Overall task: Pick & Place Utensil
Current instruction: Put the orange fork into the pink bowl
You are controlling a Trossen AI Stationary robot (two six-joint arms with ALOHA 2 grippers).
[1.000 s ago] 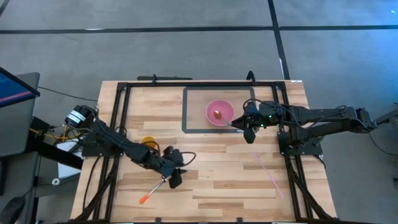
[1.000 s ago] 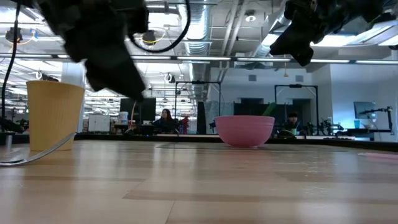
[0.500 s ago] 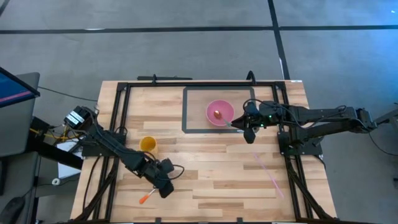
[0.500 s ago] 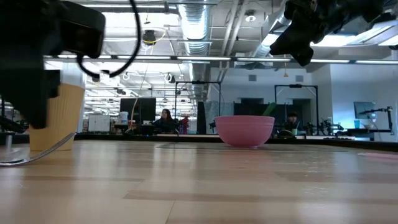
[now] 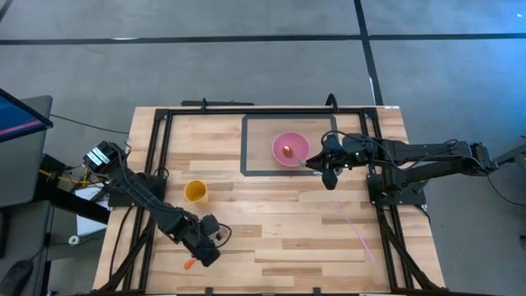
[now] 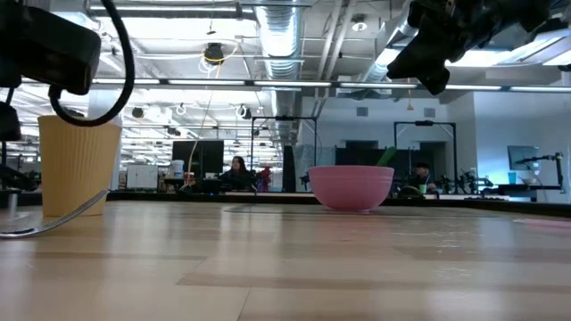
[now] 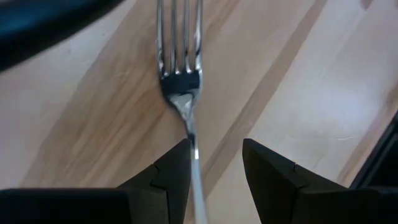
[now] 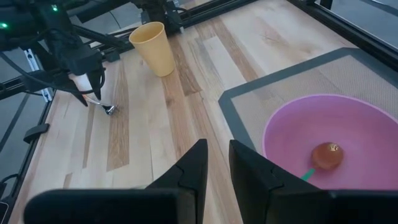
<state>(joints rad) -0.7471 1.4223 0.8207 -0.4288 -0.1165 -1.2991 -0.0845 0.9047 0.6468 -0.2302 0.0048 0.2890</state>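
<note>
A metal fork with an orange handle [image 5: 191,263] lies flat on the wooden table near its front left. My left gripper [image 5: 205,251] hangs open just above it. In the left wrist view the fork's shaft [image 7: 194,155] runs between the two fingers, close to one of them, with the tines [image 7: 180,37] ahead; I see no touch. A pink bowl [image 5: 290,149] holding a spoon with a green handle stands on a grey mat. My right gripper [image 5: 329,171] waits beside the bowl's right side, its fingers [image 8: 193,165] a narrow gap apart with nothing between them.
A yellow cup [image 5: 196,191] stands upright behind the fork, left of the mat. A thin pink stick [image 5: 355,230] lies at the table's right. A black frame [image 5: 156,164] runs along the table's edges. Bare wood lies between the fork and the bowl.
My left gripper has gone toward the table's left and near edges and a little down, travelling along the fork from its tine end toward the handle while rolling about its own axis. It stays open. The fork has not moved.
</note>
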